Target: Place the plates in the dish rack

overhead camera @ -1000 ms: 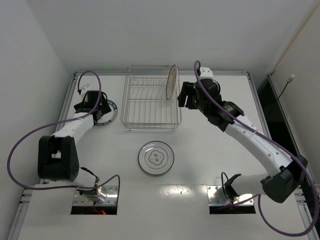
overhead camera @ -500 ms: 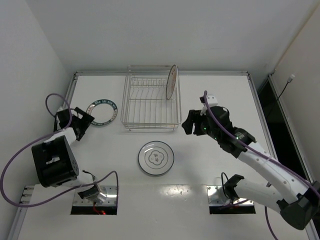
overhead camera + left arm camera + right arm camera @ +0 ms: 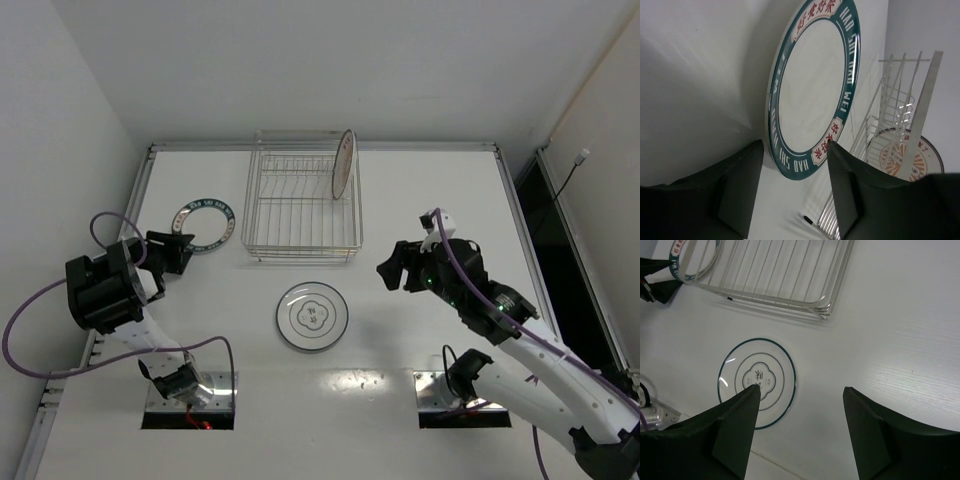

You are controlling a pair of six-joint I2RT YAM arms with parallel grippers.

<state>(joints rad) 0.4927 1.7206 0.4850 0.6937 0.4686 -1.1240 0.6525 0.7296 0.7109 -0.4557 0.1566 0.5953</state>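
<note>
A wire dish rack [image 3: 303, 205] stands at the back centre, with one patterned plate [image 3: 343, 164] upright at its right end. A green-rimmed plate [image 3: 202, 225] lies flat left of the rack. A white plate with a thin teal rim [image 3: 313, 316] lies in front of the rack. My left gripper [image 3: 183, 252] is open and empty, at the near-left edge of the green-rimmed plate [image 3: 812, 85]. My right gripper [image 3: 388, 270] is open and empty, right of the teal-rimmed plate [image 3: 775, 370] and above the table.
The rack's wires [image 3: 890, 115] and the upright plate [image 3: 905, 155] show past the green-rimmed plate in the left wrist view. The rack's front edge [image 3: 775, 300] lies beyond my right gripper [image 3: 801, 387]. White walls enclose the table on the left and back.
My right arm pulled back from the rack toward the near right, leaving the patterned plate upright. My left arm came down toward the green-rimmed plate.
</note>
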